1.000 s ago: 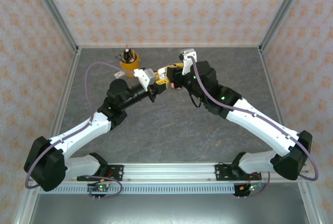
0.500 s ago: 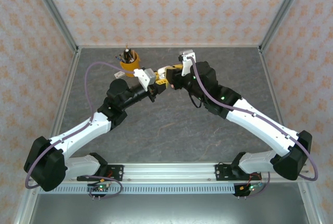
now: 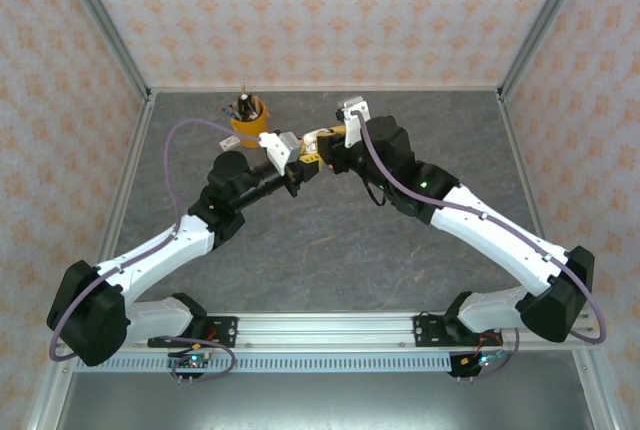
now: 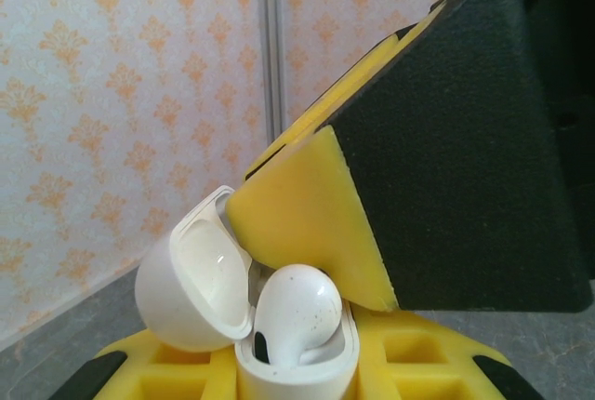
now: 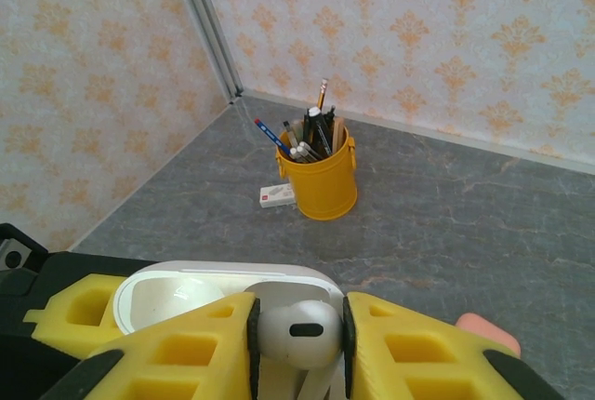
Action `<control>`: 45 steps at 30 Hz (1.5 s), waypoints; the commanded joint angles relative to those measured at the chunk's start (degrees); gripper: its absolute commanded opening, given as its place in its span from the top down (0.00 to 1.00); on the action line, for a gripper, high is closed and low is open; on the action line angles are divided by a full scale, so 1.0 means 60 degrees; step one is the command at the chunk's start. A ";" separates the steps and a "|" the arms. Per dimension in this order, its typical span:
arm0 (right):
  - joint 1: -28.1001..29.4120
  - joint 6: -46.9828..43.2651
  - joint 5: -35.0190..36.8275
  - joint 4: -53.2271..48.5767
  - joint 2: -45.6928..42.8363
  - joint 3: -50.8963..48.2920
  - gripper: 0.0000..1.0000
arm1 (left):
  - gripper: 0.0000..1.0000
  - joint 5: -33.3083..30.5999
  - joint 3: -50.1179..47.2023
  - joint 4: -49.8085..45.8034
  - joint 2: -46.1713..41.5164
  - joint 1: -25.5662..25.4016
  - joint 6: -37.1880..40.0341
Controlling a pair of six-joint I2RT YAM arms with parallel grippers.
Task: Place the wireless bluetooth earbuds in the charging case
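1. My right gripper [image 5: 297,327] is clenched on a white earbud [image 5: 294,337]. My left gripper [image 4: 297,383] grasps the base of the open charging case [image 4: 193,290].
2. The earbud stands nearly upright, rounded head up, stem down inside the case.
3. The lid leans open just beside it. The pen cup [image 5: 321,181] sits well apart on the bare table [image 5: 446,195].
4. Since a second ago, my right arm has edged slightly leftward.

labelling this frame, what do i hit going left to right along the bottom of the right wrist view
open lid of the white case → white earbud pinched between the yellow fingers → salmon-pink rounded thing, partly hidden behind the right yellow finger
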 commanded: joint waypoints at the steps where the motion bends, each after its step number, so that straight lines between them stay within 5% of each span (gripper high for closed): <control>1: 0.0272 -0.0193 -0.0120 -0.0782 0.0273 0.0158 0.71 | 1.00 0.0087 0.0388 0.0862 -0.0038 -0.0118 0.0105; 23: 0.0385 0.0937 0.1460 -0.0518 -0.0174 0.0364 0.57 | 1.00 0.0101 0.0255 0.1005 0.0092 -0.0112 0.0018; 45: 0.0387 0.1550 0.1179 -0.0157 -0.0291 0.0839 0.55 | 1.00 0.0145 0.0228 0.1010 0.0148 -0.0111 -0.0026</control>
